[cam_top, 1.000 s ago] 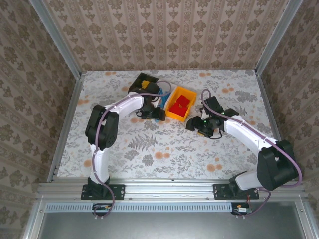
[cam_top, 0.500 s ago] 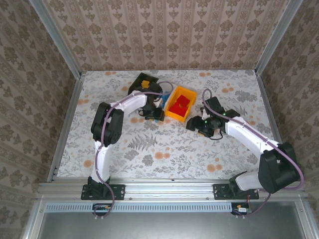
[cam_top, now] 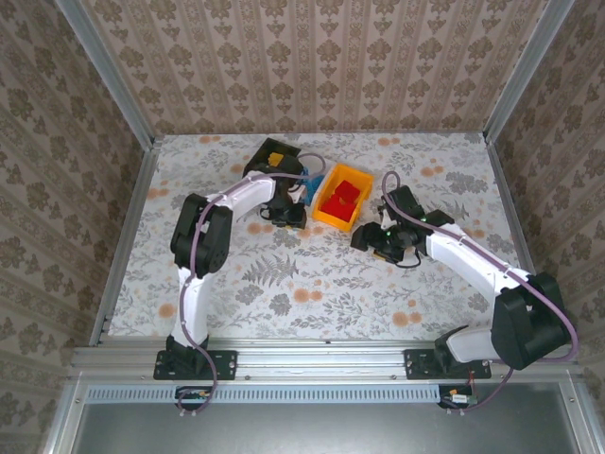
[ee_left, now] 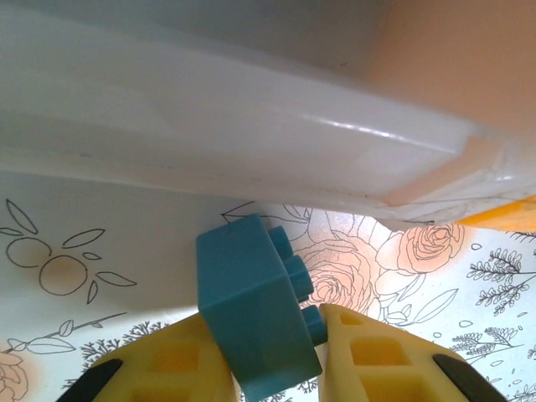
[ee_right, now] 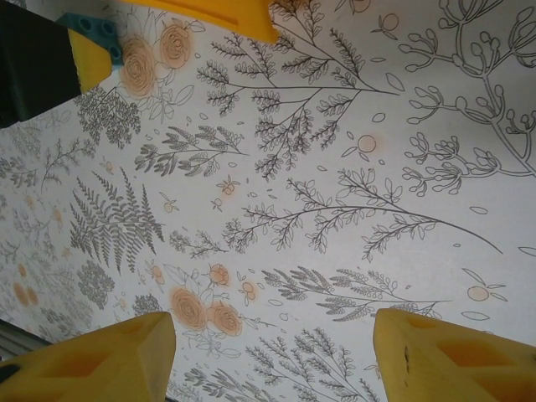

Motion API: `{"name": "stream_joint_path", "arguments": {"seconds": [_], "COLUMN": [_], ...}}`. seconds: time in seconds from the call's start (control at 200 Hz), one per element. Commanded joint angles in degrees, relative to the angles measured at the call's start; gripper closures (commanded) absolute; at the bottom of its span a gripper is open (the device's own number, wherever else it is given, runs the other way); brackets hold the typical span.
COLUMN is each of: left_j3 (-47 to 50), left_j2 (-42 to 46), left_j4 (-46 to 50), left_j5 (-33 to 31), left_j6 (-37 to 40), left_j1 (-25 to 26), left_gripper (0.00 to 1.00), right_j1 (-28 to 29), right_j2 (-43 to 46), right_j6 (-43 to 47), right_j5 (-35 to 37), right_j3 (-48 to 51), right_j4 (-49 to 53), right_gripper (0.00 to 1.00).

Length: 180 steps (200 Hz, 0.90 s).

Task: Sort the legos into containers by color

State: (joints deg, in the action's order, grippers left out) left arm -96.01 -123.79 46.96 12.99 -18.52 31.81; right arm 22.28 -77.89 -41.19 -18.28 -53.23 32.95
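Note:
A blue lego rests on the floral table beside the white container's wall. My left gripper is shut on it, one yellow finger pressed on each side. From above, the left gripper sits just in front of the row of containers. The black container holds an orange-yellow lego, the white one has blue legos, and the orange-yellow container holds red legos. My right gripper stands open over bare table, its fingers wide apart.
The floral table stretches toward the arm bases. Metal frame posts and patterned walls close in the sides and back. In the right wrist view the left gripper's black body and the orange-yellow container's edge lie ahead.
The left gripper's jaws have shut on the blue lego, and it shifted slightly toward the containers. The right arm has barely moved.

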Motion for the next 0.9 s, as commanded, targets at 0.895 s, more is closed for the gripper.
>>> {"name": "stream_joint_path", "arguments": {"seconds": [0.895], "left_j3": [22.52], "left_j2": [26.49], "left_j4": [-8.53], "left_j5": [18.41], "left_j6": [-6.86], "left_j1": [-7.47], "left_gripper": [0.80], "right_j1": [6.14], "right_j2": [-15.35], "right_j6": [-4.49], "right_j5": [-1.24], "right_j3": [-8.28], "right_j4": [-6.12], "right_gripper": [0.33]}}
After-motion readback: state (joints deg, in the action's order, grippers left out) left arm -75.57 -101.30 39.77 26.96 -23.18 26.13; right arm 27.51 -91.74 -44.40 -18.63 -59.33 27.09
